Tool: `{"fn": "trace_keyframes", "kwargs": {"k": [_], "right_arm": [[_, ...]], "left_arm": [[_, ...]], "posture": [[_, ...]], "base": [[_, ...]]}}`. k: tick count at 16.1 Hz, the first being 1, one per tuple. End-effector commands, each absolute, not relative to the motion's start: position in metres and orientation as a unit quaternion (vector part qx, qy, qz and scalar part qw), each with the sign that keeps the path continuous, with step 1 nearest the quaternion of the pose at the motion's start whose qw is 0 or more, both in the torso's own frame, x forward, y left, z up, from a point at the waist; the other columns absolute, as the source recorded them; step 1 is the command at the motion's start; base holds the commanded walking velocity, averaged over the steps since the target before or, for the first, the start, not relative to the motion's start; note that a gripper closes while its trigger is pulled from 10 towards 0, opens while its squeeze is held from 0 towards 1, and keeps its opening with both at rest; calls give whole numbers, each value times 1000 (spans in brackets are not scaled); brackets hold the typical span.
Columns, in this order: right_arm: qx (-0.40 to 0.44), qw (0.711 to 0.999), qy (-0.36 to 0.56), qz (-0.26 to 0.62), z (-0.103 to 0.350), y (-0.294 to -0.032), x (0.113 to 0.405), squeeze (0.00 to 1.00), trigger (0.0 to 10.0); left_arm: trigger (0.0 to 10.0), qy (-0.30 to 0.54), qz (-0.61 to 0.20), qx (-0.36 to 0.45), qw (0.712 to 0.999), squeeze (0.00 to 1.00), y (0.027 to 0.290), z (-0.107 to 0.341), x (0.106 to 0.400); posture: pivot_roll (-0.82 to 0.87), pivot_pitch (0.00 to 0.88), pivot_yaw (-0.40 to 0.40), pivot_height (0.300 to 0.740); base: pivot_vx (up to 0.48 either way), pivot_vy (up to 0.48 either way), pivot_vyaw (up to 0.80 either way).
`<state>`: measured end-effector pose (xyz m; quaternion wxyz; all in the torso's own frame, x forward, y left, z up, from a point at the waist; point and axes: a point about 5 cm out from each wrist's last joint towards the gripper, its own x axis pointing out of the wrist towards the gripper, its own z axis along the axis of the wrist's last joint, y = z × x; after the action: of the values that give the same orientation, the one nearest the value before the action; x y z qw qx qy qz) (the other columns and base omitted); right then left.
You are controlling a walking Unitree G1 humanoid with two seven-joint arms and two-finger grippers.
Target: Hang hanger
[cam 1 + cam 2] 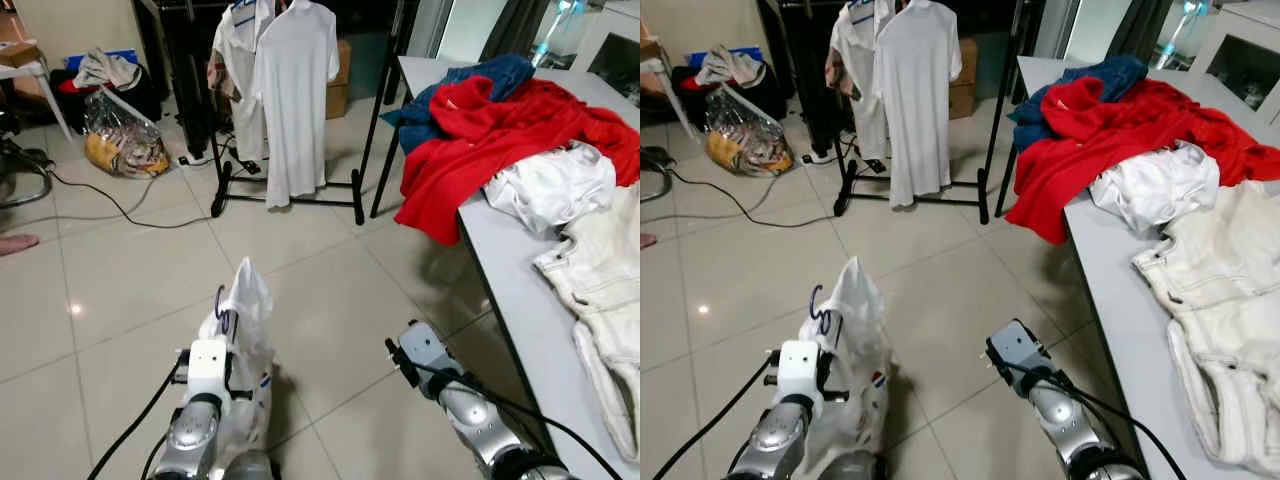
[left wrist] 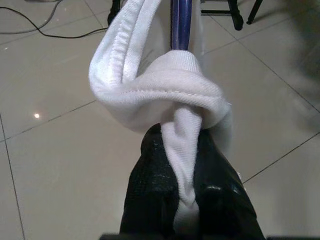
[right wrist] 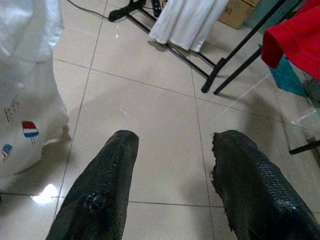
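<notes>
— Item one? 
— Left pincer point(image 2: 187, 200) pinching a white shirt point(image 1: 240, 340) on a blue hanger point(image 2: 181, 22), low over the floor, far from the rack point(image 1: 290, 195). 
— Handling? 
— Light, limp cloth; likely slips — better grip the stiff hanger. Right pincer point(image 3: 172, 185) spread, empty.

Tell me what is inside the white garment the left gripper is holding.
A blue hanger runs up through the neck of the white garment, which the left gripper pinches. The hanger's hook pokes out beside the collar; its shoulders are covered by fabric.
</notes>
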<state>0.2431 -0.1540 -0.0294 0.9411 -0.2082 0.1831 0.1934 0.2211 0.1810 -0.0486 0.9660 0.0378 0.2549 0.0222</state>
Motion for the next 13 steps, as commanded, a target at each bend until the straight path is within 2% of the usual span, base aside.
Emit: {"fn": "trace_keyframes", "kwargs": {"k": [1,10,13], "right_arm": [[-219,938,178,200,-28,-156,244,0,10000],[-237,932,205,182,-35,-172,236,0,10000],[-233,932,205,187,-37,-166,234,0,10000]], "left_arm": [[10000,236,26,41,971,0,180,-44,227],[10000,226,4,55,973,0,174,-40,234],[10000,226,5,61,972,0,178,-39,234]], "posture": [[257,26,-66,740],[254,16,-40,740],[257,8,-43,740]], "base": [[289,0,0],[296,0,0],[340,0,0]]}}
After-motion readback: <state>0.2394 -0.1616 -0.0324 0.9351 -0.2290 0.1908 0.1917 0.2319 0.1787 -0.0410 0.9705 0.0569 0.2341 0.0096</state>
